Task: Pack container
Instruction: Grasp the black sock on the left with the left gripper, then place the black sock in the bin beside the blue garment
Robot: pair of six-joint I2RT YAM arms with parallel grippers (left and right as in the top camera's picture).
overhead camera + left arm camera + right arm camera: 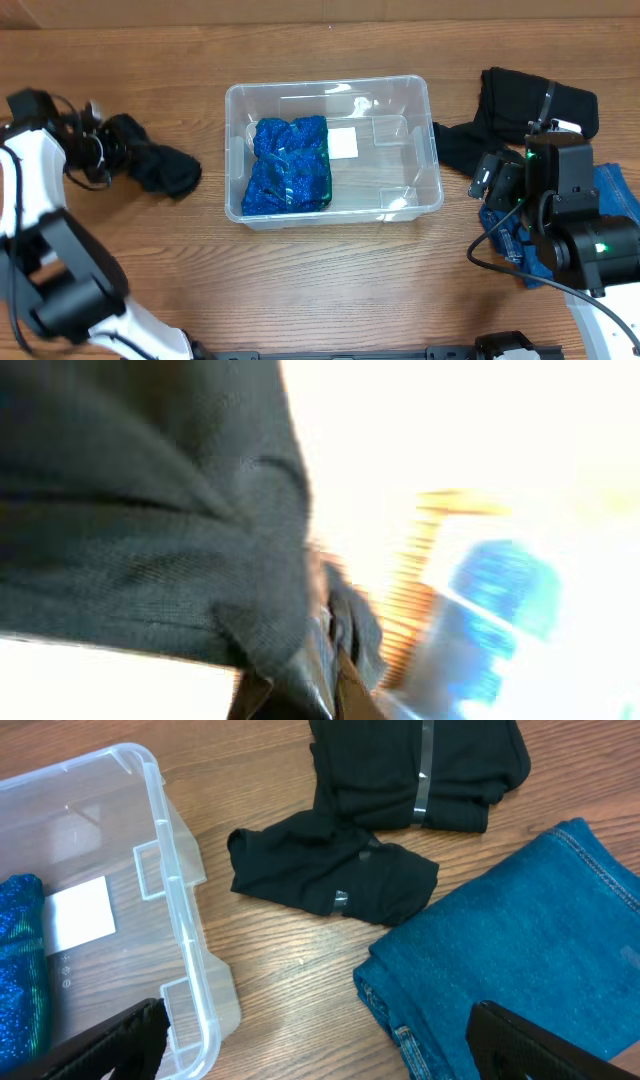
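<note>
The clear container stands mid-table with a white label on its base and a sparkly blue cloth in its left half. My left gripper is far left of the container, shut on a black cloth. In the blurred left wrist view, that cloth fills most of the frame's left half. My right gripper is open and empty, between the container's corner and folded blue jeans; its jaws hang over bare wood.
The jeans lie under the right arm. A folded black garment lies at the back right. A smaller black piece lies in front of it, just right of the container. The container's right half holds only the label.
</note>
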